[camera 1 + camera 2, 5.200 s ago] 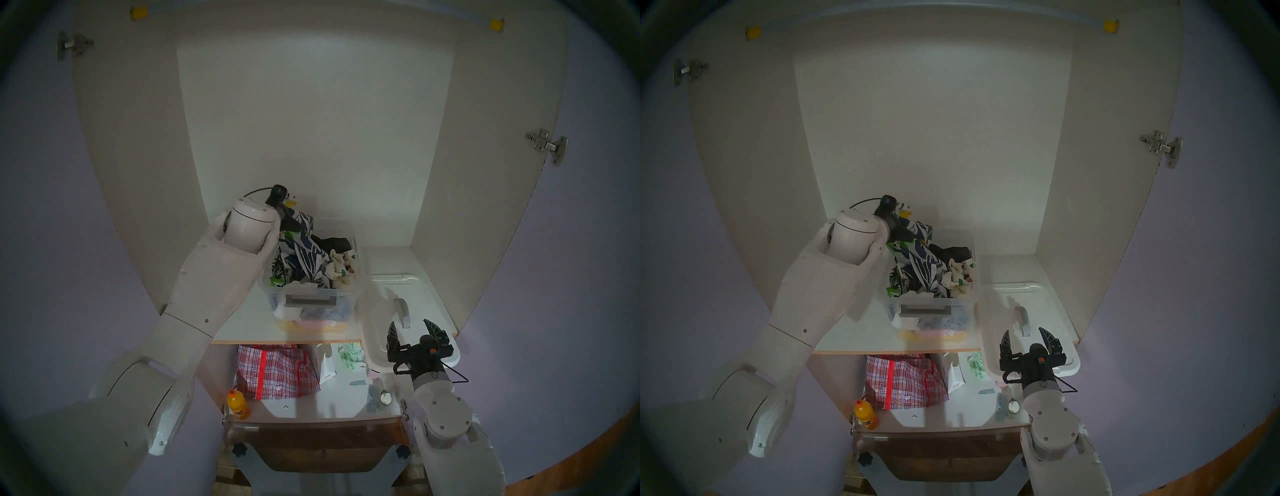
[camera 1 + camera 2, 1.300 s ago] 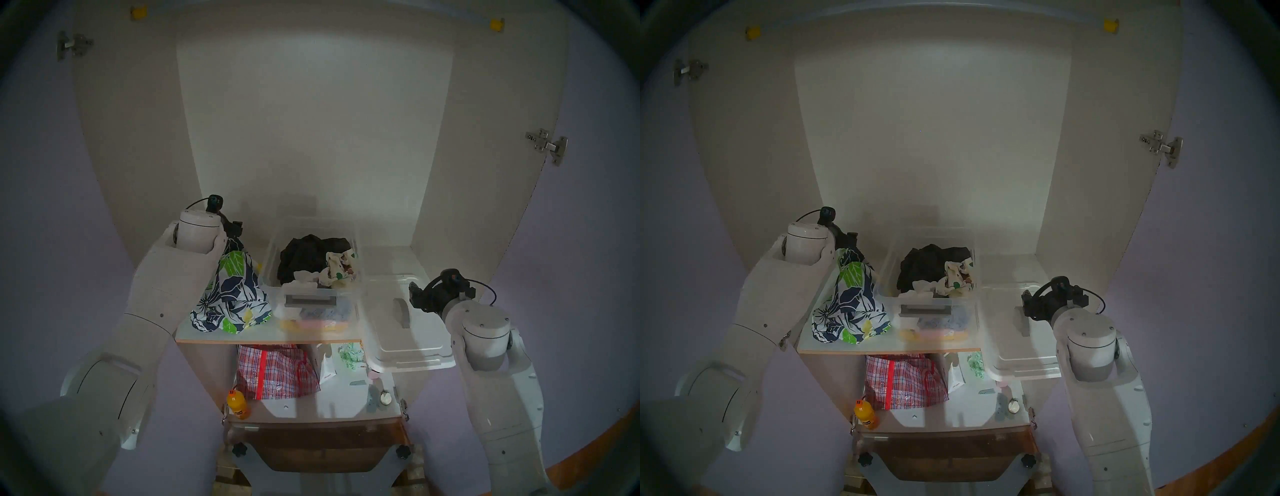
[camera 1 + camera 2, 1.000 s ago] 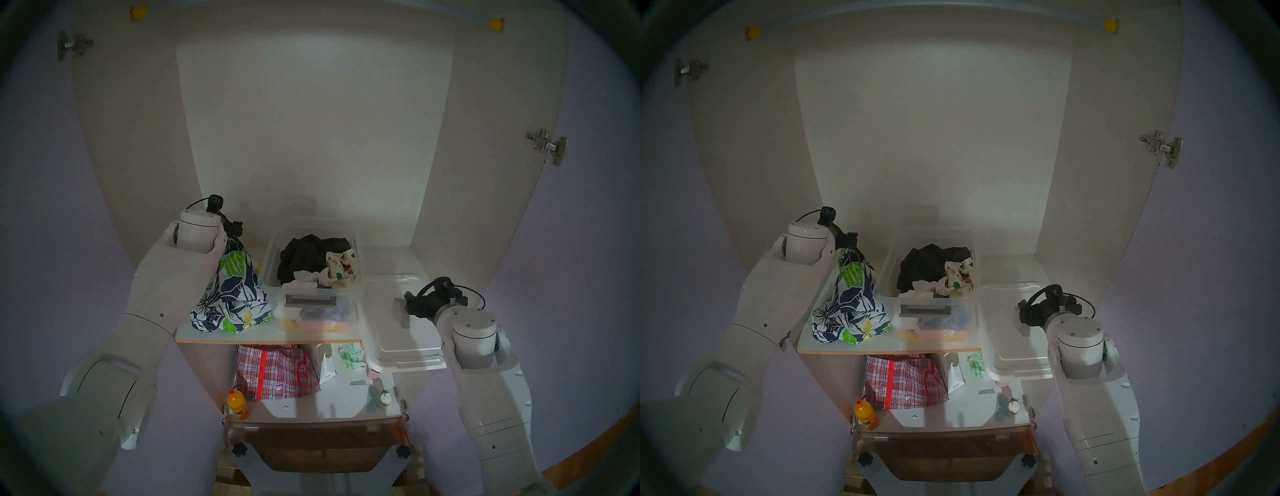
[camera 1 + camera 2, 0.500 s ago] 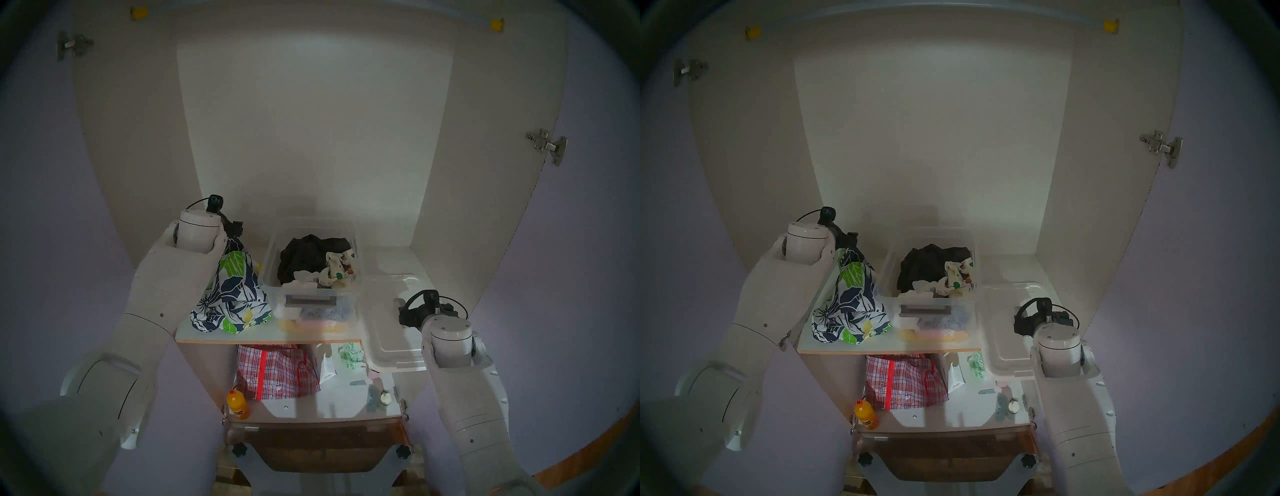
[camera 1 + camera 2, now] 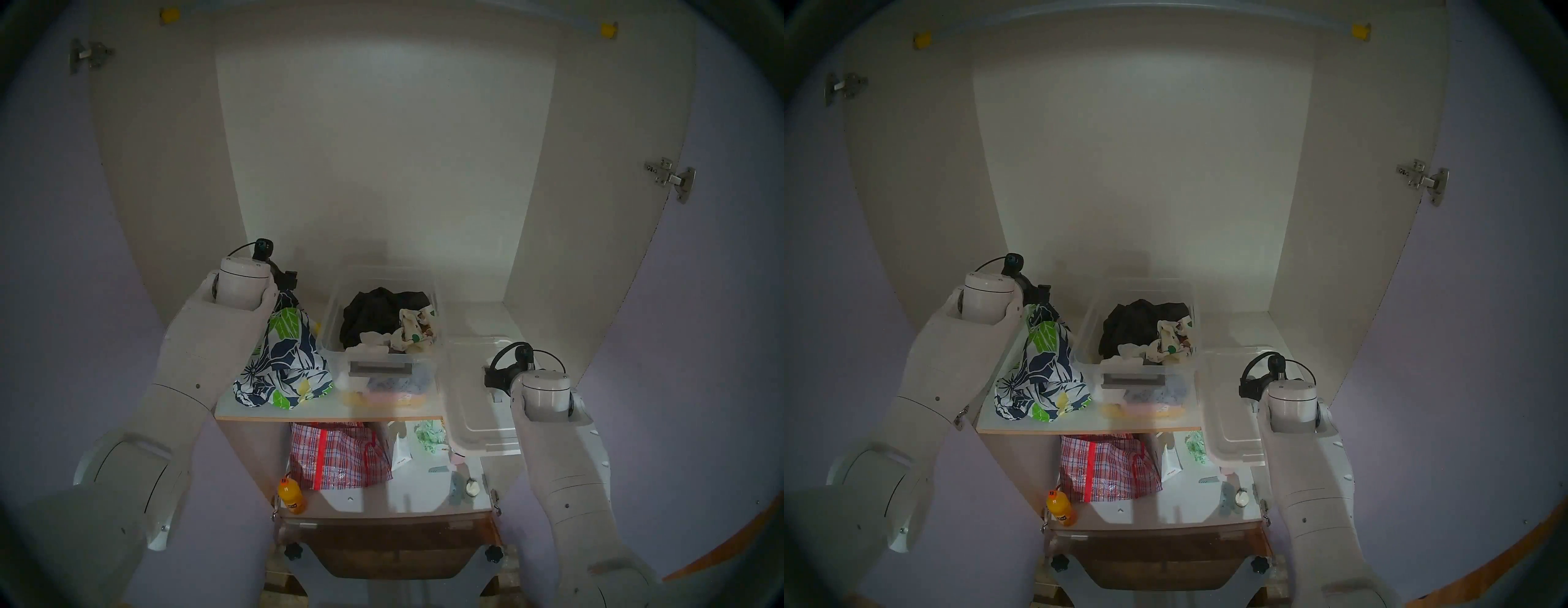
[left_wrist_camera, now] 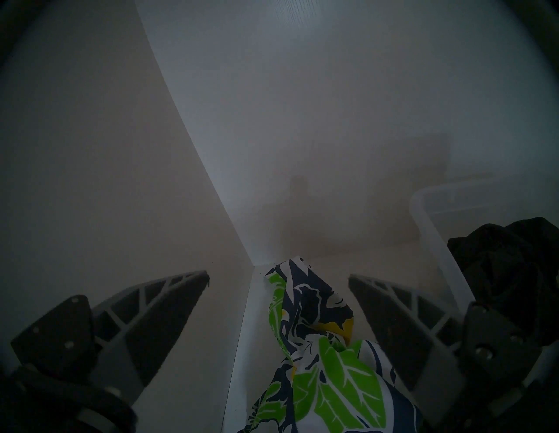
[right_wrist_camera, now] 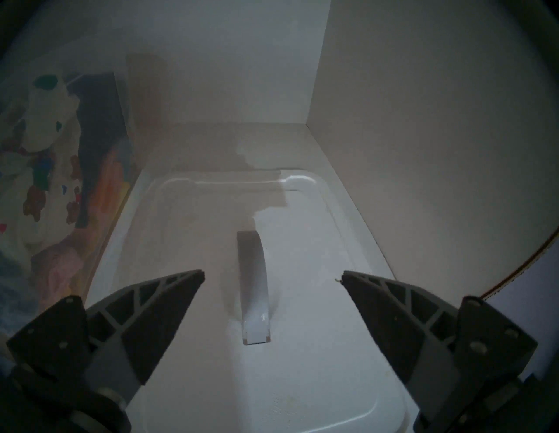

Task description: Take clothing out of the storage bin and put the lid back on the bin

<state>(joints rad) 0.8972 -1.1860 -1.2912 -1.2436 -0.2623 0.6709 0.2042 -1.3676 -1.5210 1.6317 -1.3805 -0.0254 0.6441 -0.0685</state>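
Observation:
The navy, white and lime floral clothing (image 5: 284,361) (image 5: 1043,373) lies heaped on the shelf, left of the clear storage bin (image 5: 335,305) (image 5: 1089,322). My left gripper (image 6: 278,277) hovers open above the heap's back end. A fold of the clothing (image 6: 317,347) rises between its spread fingers without being pinched. The white lid (image 5: 471,407) (image 5: 1225,407) (image 7: 302,378) lies flat to the right of the bin. My right gripper (image 7: 272,272) is open just above it, one finger on each side of the lid's grey handle (image 7: 252,278).
A black garment (image 5: 373,310) and a cream spotted cloth (image 5: 418,331) sit in the bin. The lid overhangs the shelf's front edge. Below are a red-checked bag (image 5: 339,454) and an orange bottle (image 5: 292,496). Cabinet side walls stand close to both arms.
The left gripper carried the clothing out of the bin and let go of it on the shelf; that arm is now still. The right arm swung in over the lid's handle.

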